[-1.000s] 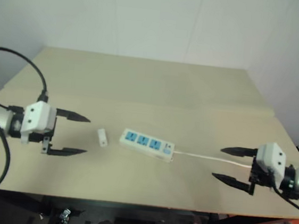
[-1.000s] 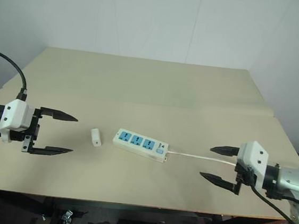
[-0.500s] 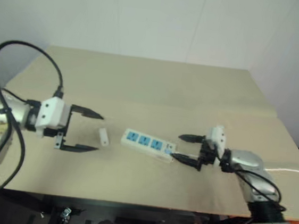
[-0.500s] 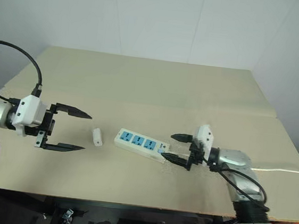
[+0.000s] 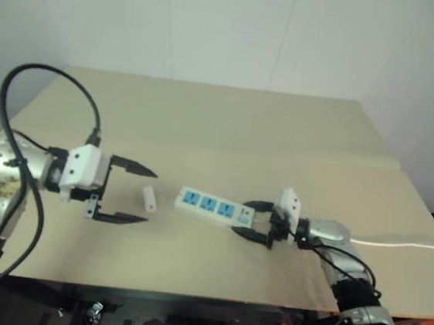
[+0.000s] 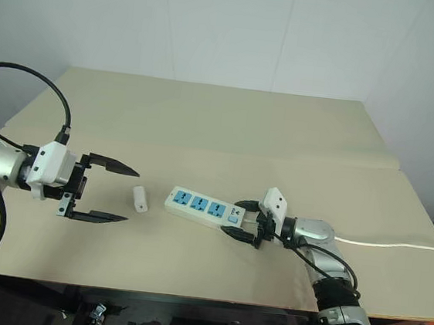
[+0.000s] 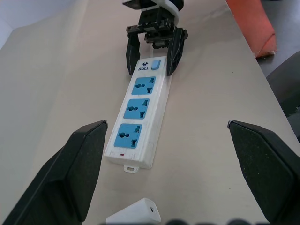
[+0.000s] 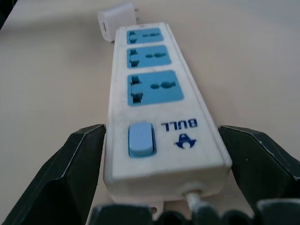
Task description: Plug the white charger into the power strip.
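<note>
Moved in from the table's right side since one second ago: right gripper (image 6: pixel 244 222), two black fingers now spread apart on both sides of the switch end of the long white plastic power strip (image 6: pixel 203 208) with three blue sockets. Touching it or not, cannot tell. Shifted slightly toward the middle as well: left gripper (image 6: pixel 118 194), fingers wide apart, nothing between them. Lying flat on the beige wooden table (image 6: pixel 206 122), unmoved: small white rectangular charger block (image 6: pixel 140 199), between left gripper tips and strip's free end, near both, touching neither. Trailing off to the right: thin white cord (image 6: pixel 387 245).
</note>
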